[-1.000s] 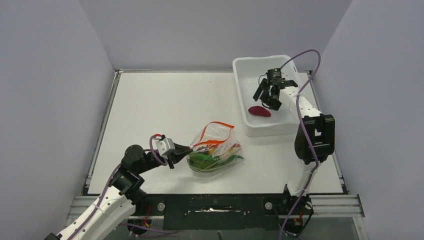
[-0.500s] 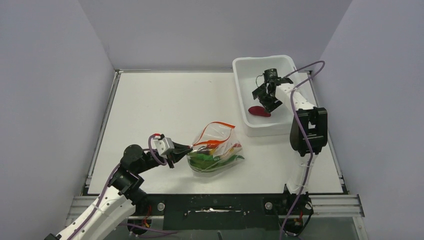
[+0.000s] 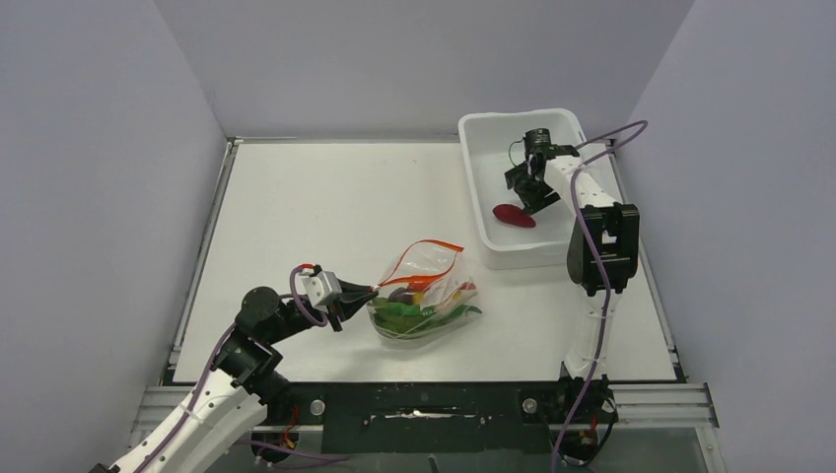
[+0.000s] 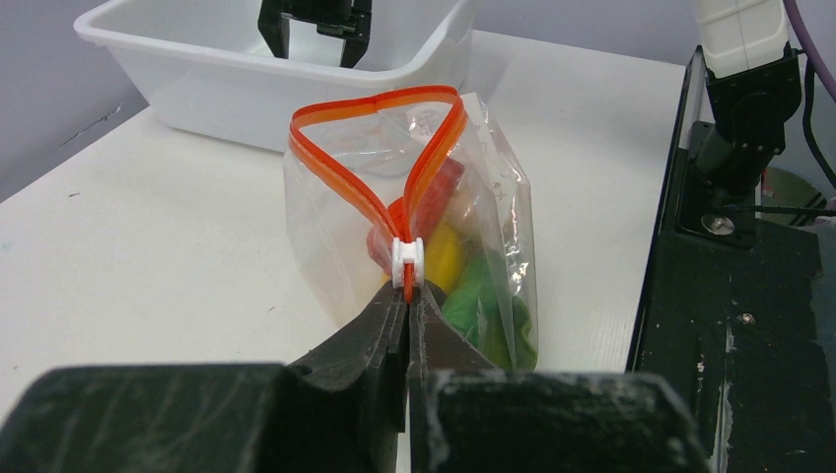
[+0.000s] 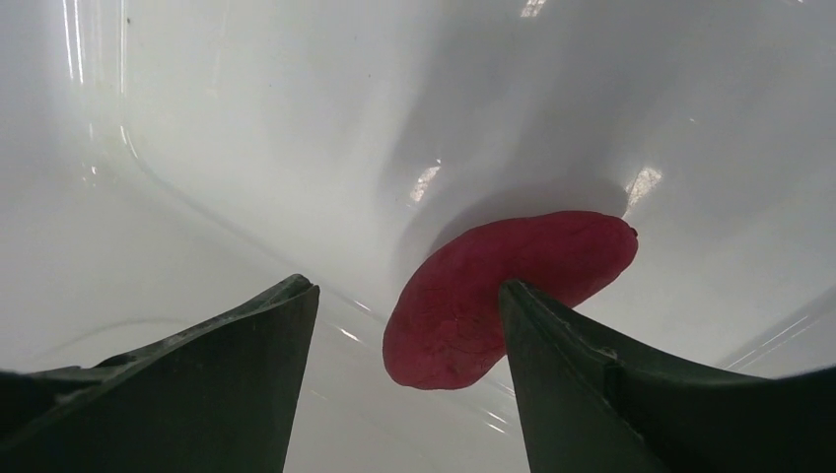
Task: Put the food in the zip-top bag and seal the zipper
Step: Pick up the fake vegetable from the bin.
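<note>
Clear plastic bag (image 3: 424, 291) on the white table (image 3: 325, 207), in front of the left arm, with green, yellow and red-orange food (image 4: 463, 286) inside. Mouth open in a loop; red-orange zipper (image 4: 380, 103) not closed, white slider (image 4: 406, 258) at its near end. Pinched just below the slider by the left claw (image 4: 407, 296), pressed together. Down in the white tub (image 3: 522, 254), the right claw (image 5: 404, 296), spread, one finger over the middle of the dark red piece (image 5: 503, 286), the other off to its side.
</note>
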Available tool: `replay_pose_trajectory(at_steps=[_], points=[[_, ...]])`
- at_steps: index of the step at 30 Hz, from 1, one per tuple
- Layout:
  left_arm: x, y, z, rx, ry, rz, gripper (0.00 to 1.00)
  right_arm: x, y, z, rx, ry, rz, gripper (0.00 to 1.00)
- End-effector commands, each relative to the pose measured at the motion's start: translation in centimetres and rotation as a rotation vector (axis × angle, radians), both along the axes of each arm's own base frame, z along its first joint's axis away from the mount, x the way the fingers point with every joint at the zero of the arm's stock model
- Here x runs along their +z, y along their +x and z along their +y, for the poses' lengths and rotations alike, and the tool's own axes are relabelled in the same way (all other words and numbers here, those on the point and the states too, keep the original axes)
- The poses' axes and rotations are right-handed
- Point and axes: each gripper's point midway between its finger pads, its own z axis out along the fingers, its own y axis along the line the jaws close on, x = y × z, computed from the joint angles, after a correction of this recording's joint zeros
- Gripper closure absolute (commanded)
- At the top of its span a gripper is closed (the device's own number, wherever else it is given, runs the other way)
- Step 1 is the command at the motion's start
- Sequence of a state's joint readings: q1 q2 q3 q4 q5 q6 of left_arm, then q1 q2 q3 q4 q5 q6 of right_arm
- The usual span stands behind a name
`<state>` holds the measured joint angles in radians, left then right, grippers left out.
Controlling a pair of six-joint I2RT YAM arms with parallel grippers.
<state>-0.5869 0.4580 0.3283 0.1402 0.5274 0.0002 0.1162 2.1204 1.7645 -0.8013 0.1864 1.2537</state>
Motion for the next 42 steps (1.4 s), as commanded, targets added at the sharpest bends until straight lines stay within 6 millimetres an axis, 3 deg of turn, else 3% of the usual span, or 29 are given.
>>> replay_pose_trajectory(at_steps=[1, 3, 8, 11, 15, 19, 23, 26, 35, 42], points=[[3.3, 0.0, 0.1, 0.007, -0.051, -0.059, 1.0, 0.0, 0.6, -1.1, -0.061, -0.025, 0.011, 0.31], [3.4, 0.0, 0.1, 0.012, -0.053, -0.06, 1.0, 0.7, 1.7, -0.9, -0.007, -0.027, -0.036, 0.32], [3.4, 0.0, 0.2, 0.015, -0.053, -0.058, 1.0, 5.2, 5.0, -0.7, 0.197, -0.09, -0.223, 0.31], [3.4, 0.0, 0.2, 0.014, -0.056, -0.055, 1.0, 6.6, 5.0, -1.0, 0.321, -0.131, -0.253, 0.27], [3.3, 0.0, 0.0, 0.007, -0.051, -0.052, 1.0, 7.8, 4.1, -0.6, 0.699, -0.242, -0.323, 0.23], [3.3, 0.0, -0.1, 0.002, -0.051, -0.052, 1.0, 9.2, 2.9, -1.1, 0.936, -0.409, -0.37, 0.21], [3.3, -0.1, -0.2, -0.01, -0.062, -0.042, 1.0, 9.4, 1.2, -1.8, 1.117, -0.546, -0.397, 0.23], [3.1, -0.3, -0.2, -0.016, -0.057, -0.039, 1.0, 9.7, 0.0, -1.0, 1.264, -0.563, -0.508, 0.23], [3.2, -0.3, -0.3, -0.021, -0.048, -0.038, 1.0, 5.5, -2.8, 1.8, 1.601, -0.251, -0.504, 0.24], [3.1, -0.5, -0.1, -0.023, -0.031, -0.029, 1.0, 4.2, -2.8, 2.8, 1.688, -0.235, -0.512, 0.23]])
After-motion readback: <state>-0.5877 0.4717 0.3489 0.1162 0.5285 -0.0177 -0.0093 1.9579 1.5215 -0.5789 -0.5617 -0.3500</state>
